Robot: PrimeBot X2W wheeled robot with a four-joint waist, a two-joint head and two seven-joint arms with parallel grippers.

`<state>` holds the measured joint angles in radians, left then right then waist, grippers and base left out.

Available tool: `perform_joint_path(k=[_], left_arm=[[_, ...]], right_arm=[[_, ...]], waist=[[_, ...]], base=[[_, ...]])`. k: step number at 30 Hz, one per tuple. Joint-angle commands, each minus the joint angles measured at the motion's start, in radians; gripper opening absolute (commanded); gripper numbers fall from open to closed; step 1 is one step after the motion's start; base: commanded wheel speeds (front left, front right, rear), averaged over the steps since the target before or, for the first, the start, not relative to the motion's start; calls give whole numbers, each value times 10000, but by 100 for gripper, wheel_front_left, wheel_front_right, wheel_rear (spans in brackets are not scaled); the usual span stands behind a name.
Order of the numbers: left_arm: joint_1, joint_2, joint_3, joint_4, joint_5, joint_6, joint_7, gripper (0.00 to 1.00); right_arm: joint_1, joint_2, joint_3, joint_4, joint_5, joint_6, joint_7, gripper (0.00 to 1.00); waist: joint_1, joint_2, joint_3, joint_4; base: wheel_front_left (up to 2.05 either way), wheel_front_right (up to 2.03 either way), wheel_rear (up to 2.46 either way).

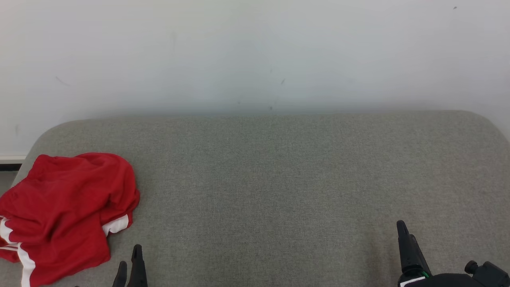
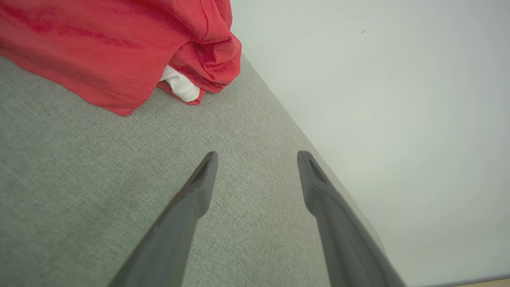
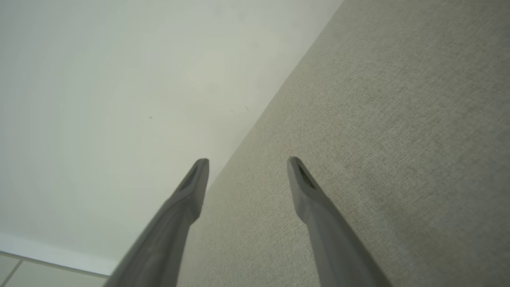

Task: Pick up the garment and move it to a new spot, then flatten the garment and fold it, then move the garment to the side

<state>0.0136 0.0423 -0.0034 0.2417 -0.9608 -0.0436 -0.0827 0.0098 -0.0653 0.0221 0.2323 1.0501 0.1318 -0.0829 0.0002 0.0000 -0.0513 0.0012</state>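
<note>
The garment (image 1: 63, 211) is a crumpled red piece with white stripes, lying on the left end of the grey fabric surface (image 1: 279, 191). In the left wrist view the garment (image 2: 119, 52) bunches at the top left, a white patch showing under a fold. My left gripper (image 1: 129, 265) sits low near the front edge, just right of the garment, apart from it. Its fingers (image 2: 199, 187) stand open over bare fabric with nothing between them. My right gripper (image 3: 247, 167) is open too, above the grey fabric. One of its fingers (image 1: 404, 243) rises at the lower right.
A pale wall (image 1: 255, 52) runs behind the grey surface, whose far corners are rounded. At the far left a strip of floor and a white skirting board (image 1: 12, 159) show past the surface's edge. A tiled floor corner (image 3: 16, 271) shows in the right wrist view.
</note>
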Motion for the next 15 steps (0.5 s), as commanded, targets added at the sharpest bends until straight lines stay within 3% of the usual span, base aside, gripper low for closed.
perform_joint_path(k=[1, 15], left_arm=[[-12, 57, -45, -158, 407, 51, -91, 100], [216, 284, -462, -129, 3404, 266, -520, 100]], right_arm=[[-21, -80, 51, -153, -270, -8, -93, 100], [152, -139, 205, -106, -2589, -10, -515, 100]], waist=[[-2, 0, -9, 4], [-2, 0, -143, 56]], base=[[0, 0, 0], [0, 0, 0]])
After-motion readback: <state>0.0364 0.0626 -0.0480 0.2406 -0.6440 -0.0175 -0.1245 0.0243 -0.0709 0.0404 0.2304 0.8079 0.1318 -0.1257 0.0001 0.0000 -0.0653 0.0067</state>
